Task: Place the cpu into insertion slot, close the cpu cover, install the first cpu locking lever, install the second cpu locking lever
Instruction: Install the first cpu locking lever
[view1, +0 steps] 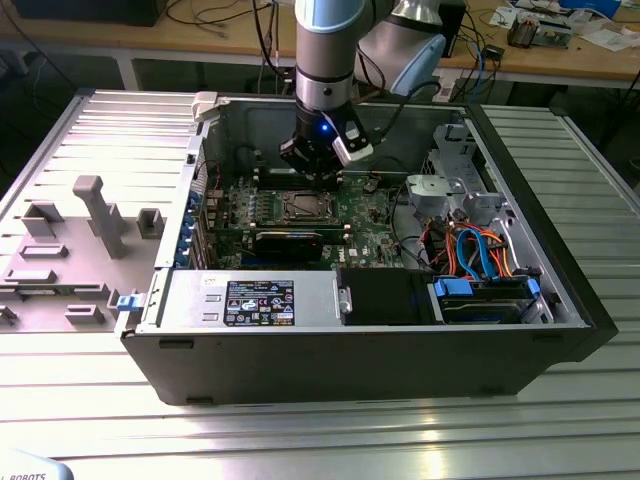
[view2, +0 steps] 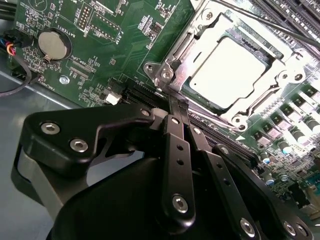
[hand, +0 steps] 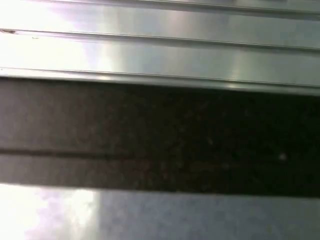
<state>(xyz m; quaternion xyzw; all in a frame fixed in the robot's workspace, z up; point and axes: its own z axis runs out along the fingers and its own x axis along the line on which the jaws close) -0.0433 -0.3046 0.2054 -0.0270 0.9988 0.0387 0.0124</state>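
Inside the open case (view1: 560, 300), exterior view: the gripper (view1: 318, 172) hangs just above the green board (view1: 370, 215), with the socket (view1: 303, 207) directly beneath and slightly forward of it. Case walls are dark sheet metal; the worktop (view1: 330, 440) is ribbed aluminium.

Second wrist view: the gripper (view2: 177, 107) is clenched, black fingers (view2: 176, 145) pressed together holding nothing, tips at the corner of the socket frame. The cpu (view2: 231, 70) sits in the socket just beyond the tips, its silvery top plain and matt. The cover (view2: 200, 52), a thin bright steel frame, lies down around it. Judgement: cpu light, rigid, fragile underneath, best held by its edges; cover stiff, springy, best pushed on its rim.

First wrist view: blurred ribbed metal and a dark band.
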